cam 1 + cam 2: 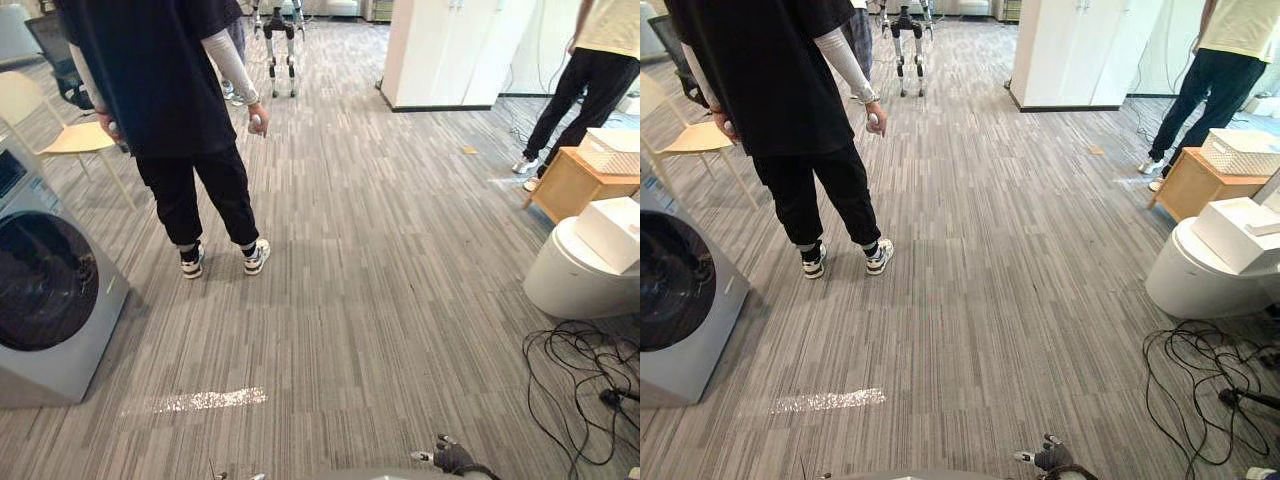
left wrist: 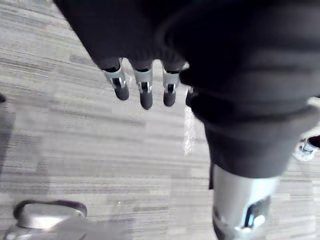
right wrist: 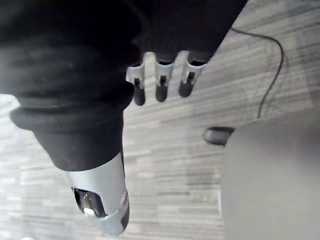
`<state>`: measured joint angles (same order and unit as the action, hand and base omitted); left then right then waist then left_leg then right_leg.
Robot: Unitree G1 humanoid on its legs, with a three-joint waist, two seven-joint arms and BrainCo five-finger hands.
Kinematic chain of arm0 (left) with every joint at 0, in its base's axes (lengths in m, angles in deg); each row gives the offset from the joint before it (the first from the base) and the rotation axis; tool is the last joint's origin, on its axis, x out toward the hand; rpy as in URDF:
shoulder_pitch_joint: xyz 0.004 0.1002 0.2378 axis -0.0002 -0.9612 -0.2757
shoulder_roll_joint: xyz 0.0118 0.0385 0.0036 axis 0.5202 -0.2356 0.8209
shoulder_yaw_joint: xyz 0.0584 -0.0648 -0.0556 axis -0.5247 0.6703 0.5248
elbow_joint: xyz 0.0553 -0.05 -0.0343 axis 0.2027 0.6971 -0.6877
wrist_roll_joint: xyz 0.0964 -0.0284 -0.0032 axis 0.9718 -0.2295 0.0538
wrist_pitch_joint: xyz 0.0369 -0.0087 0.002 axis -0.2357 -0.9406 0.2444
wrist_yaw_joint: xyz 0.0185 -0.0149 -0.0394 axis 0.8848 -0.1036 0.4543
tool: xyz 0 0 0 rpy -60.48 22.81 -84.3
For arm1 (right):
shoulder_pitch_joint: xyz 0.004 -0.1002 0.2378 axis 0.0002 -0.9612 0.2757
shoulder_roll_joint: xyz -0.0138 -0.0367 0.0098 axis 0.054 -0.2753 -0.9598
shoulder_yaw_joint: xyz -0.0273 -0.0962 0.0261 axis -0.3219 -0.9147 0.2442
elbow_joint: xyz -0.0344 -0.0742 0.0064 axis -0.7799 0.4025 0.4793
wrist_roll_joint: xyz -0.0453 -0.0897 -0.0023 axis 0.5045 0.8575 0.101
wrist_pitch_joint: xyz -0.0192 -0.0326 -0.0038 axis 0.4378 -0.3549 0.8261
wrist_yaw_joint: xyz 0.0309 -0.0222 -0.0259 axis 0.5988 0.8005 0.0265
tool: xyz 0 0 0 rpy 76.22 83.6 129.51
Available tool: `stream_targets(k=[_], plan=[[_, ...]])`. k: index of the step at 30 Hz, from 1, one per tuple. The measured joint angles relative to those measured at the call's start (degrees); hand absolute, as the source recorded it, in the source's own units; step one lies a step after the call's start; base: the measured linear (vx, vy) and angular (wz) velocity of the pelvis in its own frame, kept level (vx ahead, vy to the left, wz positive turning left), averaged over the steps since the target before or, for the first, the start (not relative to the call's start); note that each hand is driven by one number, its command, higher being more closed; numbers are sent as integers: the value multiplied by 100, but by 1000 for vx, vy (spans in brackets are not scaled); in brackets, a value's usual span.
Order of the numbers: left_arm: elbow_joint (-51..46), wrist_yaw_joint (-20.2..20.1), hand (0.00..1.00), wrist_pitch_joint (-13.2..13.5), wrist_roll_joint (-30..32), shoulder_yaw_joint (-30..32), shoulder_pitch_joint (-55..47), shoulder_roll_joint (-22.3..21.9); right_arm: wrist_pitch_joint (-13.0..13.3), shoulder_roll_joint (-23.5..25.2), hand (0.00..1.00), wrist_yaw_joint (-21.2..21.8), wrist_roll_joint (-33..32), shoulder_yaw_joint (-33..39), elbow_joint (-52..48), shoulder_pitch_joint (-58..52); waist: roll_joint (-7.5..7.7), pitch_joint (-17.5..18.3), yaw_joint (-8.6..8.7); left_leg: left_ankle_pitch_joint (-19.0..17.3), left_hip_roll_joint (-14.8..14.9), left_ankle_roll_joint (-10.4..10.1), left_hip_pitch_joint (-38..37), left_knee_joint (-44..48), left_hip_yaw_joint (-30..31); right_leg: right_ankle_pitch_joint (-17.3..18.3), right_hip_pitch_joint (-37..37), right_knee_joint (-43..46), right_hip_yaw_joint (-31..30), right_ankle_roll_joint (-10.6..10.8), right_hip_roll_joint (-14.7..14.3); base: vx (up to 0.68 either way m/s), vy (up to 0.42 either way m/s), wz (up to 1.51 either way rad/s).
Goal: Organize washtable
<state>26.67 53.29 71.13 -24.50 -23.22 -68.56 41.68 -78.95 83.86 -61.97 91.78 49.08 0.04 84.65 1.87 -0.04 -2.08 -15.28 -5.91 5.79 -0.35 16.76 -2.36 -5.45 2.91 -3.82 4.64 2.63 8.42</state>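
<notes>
Left hand [image 2: 146, 95] and right hand [image 3: 161, 89] hang relaxed and empty above the carpet [image 1: 380, 300]. I cannot tell which piece is the washtable; probably turn toward the wooden table [image 1: 570, 185] at the carpet's right edge, avoiding the person [image 1: 170, 90]

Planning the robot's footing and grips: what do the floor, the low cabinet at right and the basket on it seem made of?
Floor: matte low-pile carpet, by its grey streaked texture. Low cabinet: wood or veneer, smooth light-brown faces. Basket: probably white plastic or weave, gridded sides; too small to be sure.
</notes>
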Motion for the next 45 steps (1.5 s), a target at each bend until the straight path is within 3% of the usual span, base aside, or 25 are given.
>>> stream_targets(k=[1, 2, 6, 12, 13, 14, 15, 16, 17, 19, 22, 24, 26, 28, 29, 31, 33, 34, 35, 37, 40, 41, 43, 45], plan=[[-27, 0, 0, 16, 4, -21, 1, -47, -7, -44, 0, 9, -6, 9, 17, -22, -117, 19, 41, 307, 406, -350, -60, -412, -40, 2, 4, 16, 19, 47, -145, -35, 68, 24], [-9, 12, 0, -46, 6, -19, -89, -47, -2, -40, 0, 16, -1, -68, 9, -36, -90, 20, -16, 456, 288, -241, -191, -587, -267, 55, 42, 11, -146, 161, -6, 10, 95, 2], [-11, 1, 0, -68, 4, -156, -297, 25, -1, 77, 0, 24, -2, -81, -33, -76, 10, 54, -25, 475, 151, -242, -269, -679, -246, 62, -25, 217, -197, 170, 55, -9, 91, -1], [-14, -1, 0, -68, 4, -193, -256, 41, -1, 80, 0, 24, -4, -84, -44, -77, 18, 50, -8, 506, 90, -189, -283, -665, -170, 137, -31, 288, -198, 125, 67, -49, -10, 1], [-49, -1, 0, -65, 3, -194, -213, 46, 0, 92, 0, 23, -6, -83, -65, -80, 30, 47, 47, 497, 96, -191, -134, -509, -39, 344, -91, 434, -205, 36, 25, -76, -125, 69], [-121, -2, 0, -62, -2, -192, -126, 30, 32, 85, 0, 27, -37, -53, -114, -54, -27, 2, 200, 304, 176, -256, 205, -81, 117, 648, -193, 678, -181, -133, -124, -109, -178, 87], [-164, -3, 0, -59, -9, -177, -44, 22, 42, 39, 0, 28, -56, -38, -119, 4, -111, -133, 235, 85, 302, -267, 399, 384, 190, 835, -238, 865, -171, -204, -278, -117, -159, 67], [-269, -4, 0, -64, -18, -137, -18, 14, 45, 18, 0, 27, -63, -24, -128, 65, -184, -358, 129, -121, 464, -446, 582, 1049, 190, 981, -212, 1042, -203, -143, -420, -165, -133, 22], [-275, -4, 0, -67, -20, -127, -23, 10, 49, 24, 0, 28, -64, -9, -137, 70, -183, -419, 92, -141, 522, -489, 712, 1385, 167, 1045, -213, 1105, -245, -39, -435, -200, -98, 7], [-329, -3, 0, -96, -32, -76, -90, -30, 44, 60, 0, 13, -64, 20, -154, 67, -46, -510, 58, -35, 622, -712, 1087, 2085, 82, 1123, -212, 1256, -313, 80, -439, -142, -88, 5], [-376, 3, 0, -103, -33, 11, -148, -150, 3, 20, 0, 18, -47, 126, -247, 64, -113, -541, -20, -89, 847, -661, 1391, 1778, 80, 1187, -242, 1192, -344, 180, -420, -58, 2, -2], [-385, 3, 0, -103, -71, 74, -180, -240, -2, -16, 0, 15, -17, 175, -353, 29, -241, -559, -40, 56, 948, -765, 1571, 1338, -29, 1279, -410, 1153, -455, 334, -324, -1, 196, -6], [-383, -4, 0, -95, -69, 60, -267, -267, -7, -26, 0, 15, -6, 178, -370, 44, -291, -484, -57, 12, 759, -701, 1667, 1180, -164, 1308, -476, 1235, -590, 450, -206, 183, 214, -2], [-426, -5, 0, -102, -69, 62, -275, -215, -18, 52, 0, 13, 11, 230, -452, -42, -157, -449, -60, -156, 503, -477, 1680, 1371, -293, 1806, -491, 2051, -586, 564, 12, 328, 185, 4], [-498, -1, 0, -100, -69, 63, -274, -240, -24, 66, 0, 14, 42, 245, -467, -70, -130, -441, -159, -370, 452, -397, 1693, 1600, -395, 1974, -480, 2169, -566, 729, 121, 270, 173, -25], [-482, 1, 0, -107, -68, 54, -327, -300, -51, 88, 0, 25, 42, 380, -528, -108, -232, -390, -183, -687, 397, -172, 1560, 1806, -556, 2096, -630, 2844, -696, 834, 174, 175, 197, -41], [-482, -1, 0, -108, -65, 23, -378, -278, -52, 114, 0, 29, 11, 460, -618, -130, -226, -374, -182, -798, 344, -55, 1291, 1724, -664, 1990, -1072, 4007, -816, 660, 196, 213, 195, -29], [-482, -10, 0, -119, -52, -20, -390, -194, -51, 194, 0, 26, -34, 472, -700, -157, -188, -380, -122, -839, 237, -13, 983, 1549, -667, 1776, -1460, 4975, -812, 303, 226, 334, 198, -7], [-480, -11, 0, -122, -24, -15, -376, -131, -48, 253, 0, 24, -48, 481, -684, -156, -64, -375, -43, -834, 145, 3, 668, 1307, -662, 1808, -1606, 5522, -792, 258, 197, 452, 187, -1], [-477, -13, 0, -159, -17, 0, -348, -95, -32, 316, 0, 24, -77, 626, -685, -169, -13, -380, -12, -779, 132, 84, -181, 670, -606, 2231, -1775, 5872, -413, 98, -157, 487, 123, -1], [-477, -57, 0, -167, -9, 65, -239, -117, 24, 313, 0, 28, -154, 643, -766, -166, -36, -381, 32, -777, 196, 69, -753, 98, -568, 2449, -2230, 5267, 204, -9, -559, 430, 109, 7], [-483, -112, 0, -167, 32, 64, -175, -138, 27, 310, 0, 29, -196, 663, -844, -157, -84, -382, 65, -776, 253, 61, -1006, -179, -552, 2415, -2510, 4712, 393, -57, -826, 496, 124, 10], [-486, -121, 0, -166, 53, 57, -72, -206, 54, 297, 0, 28, -216, 664, -1022, -151, -218, -411, 163, -782, 372, 5, -1386, -503, -502, 2053, -2846, 3668, 651, -398, -1227, 542, 134, 16], [-492, -124, 0, -165, 60, 58, 174, -267, 59, 297, 0, 23, -283, 660, -1097, -150, -230, -430, 230, -847, 377, -116, -1707, -451, -194, 1366, -3043, 2536, 811, -895, -1622, 647, 125, 36]])
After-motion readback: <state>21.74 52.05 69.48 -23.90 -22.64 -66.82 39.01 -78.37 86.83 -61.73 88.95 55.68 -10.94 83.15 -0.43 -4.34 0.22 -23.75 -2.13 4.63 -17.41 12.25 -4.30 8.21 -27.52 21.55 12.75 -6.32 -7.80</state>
